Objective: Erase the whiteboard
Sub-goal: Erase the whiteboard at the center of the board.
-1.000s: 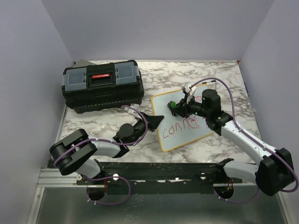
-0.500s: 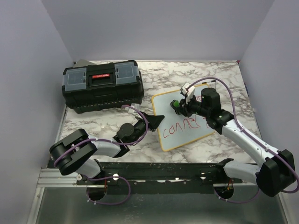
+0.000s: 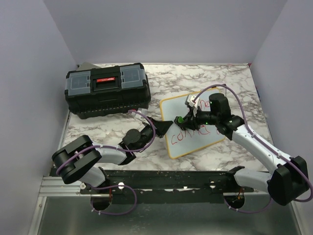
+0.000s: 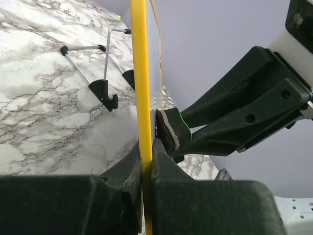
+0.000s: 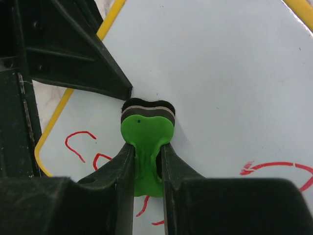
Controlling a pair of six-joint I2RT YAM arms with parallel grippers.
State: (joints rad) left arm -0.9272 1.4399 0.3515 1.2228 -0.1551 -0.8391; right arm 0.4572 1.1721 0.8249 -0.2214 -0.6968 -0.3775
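Note:
The whiteboard (image 3: pixel 172 106) has a yellow frame and stands tilted on the marble table, with red handwriting (image 3: pixel 191 133) on its lower half. My left gripper (image 3: pixel 164 126) is shut on the board's left frame edge (image 4: pixel 139 73), seen edge-on in the left wrist view. My right gripper (image 3: pixel 185 117) is shut on a green eraser (image 5: pixel 146 133). The eraser's dark felt presses on the white surface (image 5: pixel 220 73) near the left edge, close to the left gripper's fingers (image 5: pixel 63 54). Red strokes (image 5: pixel 80 142) lie beside the eraser. The eraser also shows in the left wrist view (image 4: pixel 168 129).
A black toolbox (image 3: pixel 107 90) with grey lid compartments stands at the back left. The board's wire stand with black feet (image 4: pixel 105 88) rests on the table behind it. Purple walls close in the table on three sides.
My right gripper has carried the eraser down the board, closer to the left gripper. The left gripper still holds the frame in place.

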